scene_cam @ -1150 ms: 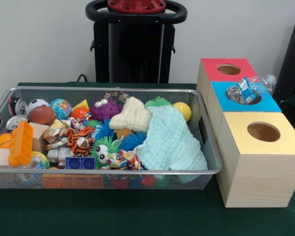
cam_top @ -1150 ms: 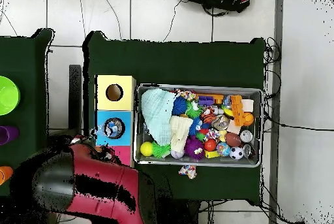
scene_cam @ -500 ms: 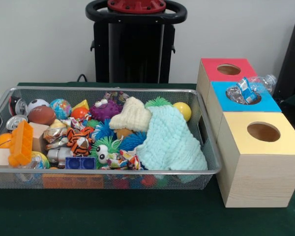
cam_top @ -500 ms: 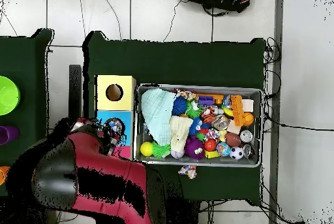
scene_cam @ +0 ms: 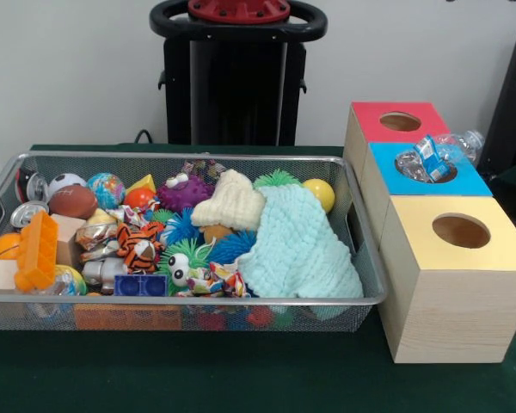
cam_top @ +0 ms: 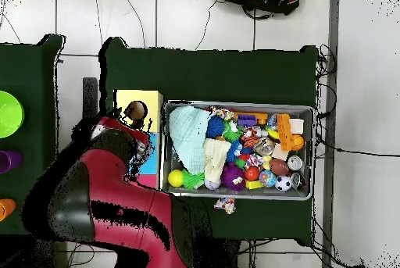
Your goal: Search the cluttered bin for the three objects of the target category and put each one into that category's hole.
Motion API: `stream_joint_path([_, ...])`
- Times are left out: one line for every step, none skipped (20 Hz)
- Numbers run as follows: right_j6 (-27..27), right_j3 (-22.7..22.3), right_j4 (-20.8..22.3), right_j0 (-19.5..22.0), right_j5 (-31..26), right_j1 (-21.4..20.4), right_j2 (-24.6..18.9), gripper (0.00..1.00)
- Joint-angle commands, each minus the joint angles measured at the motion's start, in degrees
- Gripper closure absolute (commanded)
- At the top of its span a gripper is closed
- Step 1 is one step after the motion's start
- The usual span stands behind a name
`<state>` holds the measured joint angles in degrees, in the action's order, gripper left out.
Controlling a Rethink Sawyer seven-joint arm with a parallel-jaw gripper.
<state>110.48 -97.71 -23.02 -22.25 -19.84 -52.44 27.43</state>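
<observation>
Front view: a wire mesh bin [scene_cam: 353, 225] sits on the green bench [scene_cam: 241, 379], crammed with toys. A pale green knitted cloth [scene_cam: 297, 249] drapes over its right part, with a cream knitted cloth [scene_cam: 232, 202] just behind it. Left of these lie a purple spiky ball [scene_cam: 185, 191], a tiger-striped toy [scene_cam: 140, 245], an orange brick [scene_cam: 36, 249] and a brown football [scene_cam: 72, 200]. Beside the bin stand three wooden boxes in a row: the red-topped box [scene_cam: 394, 122] farthest, the blue-topped box [scene_cam: 426, 170] in the middle, the yellow-topped box [scene_cam: 460, 232] nearest. A crumpled plastic bottle [scene_cam: 430, 158] sticks out of the blue box's hole. The arm does not show here.

Overhead view: the red and black arm [cam_top: 109, 202] reaches over the boxes, covering most of the red and blue tops. Its end lies close to the yellow box's hole [cam_top: 136, 110]. The hand is wide open. A small toy [cam_top: 225, 205] lies on the bench outside the bin.
</observation>
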Motion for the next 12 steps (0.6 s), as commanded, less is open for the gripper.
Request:
stream_joint_path([9.5, -9.4, 1.6, 1.8, 2.6, 3.4, -6.8, 0.0])
stream_joint_path([9.3, -9.4, 1.7, 2.0, 3.1, 3.7, -6.9, 0.0])
stream_joint_path([9.3, -9.1, 2.0, 1.8, 3.4, 4.5, -6.6, 0.0])
stream_joint_path([9.3, -8.8, 2.2, 1.6, 3.7, 5.2, -6.3, 0.0])
stream_joint_path([9.3, -9.2, 2.2, 2.0, 5.1, 5.6, -6.9, 0.0])
stream_joint_path([9.4, -9.5, 2.1, 2.4, 5.8, 5.7, -7.3, 0.0])
stream_joint_path([9.4, -9.6, 2.2, 2.7, 6.7, 6.1, -7.7, 0.0])
stream_joint_path([9.3, -9.6, 2.3, 2.7, 7.0, 6.4, -7.8, 0.0])
stream_joint_path([9.3, -9.7, 2.3, 2.9, 7.7, 6.6, -8.1, 0.0])
stream_joint_path([9.3, -9.9, 2.4, 3.3, 8.2, 6.8, -8.6, 0.0])
stream_joint_path([9.4, -10.1, 2.3, 3.4, 8.5, 6.9, -8.8, 0.0])
stream_joint_path([9.4, -10.3, 2.3, 3.6, 8.8, 6.9, -9.1, 0.0])
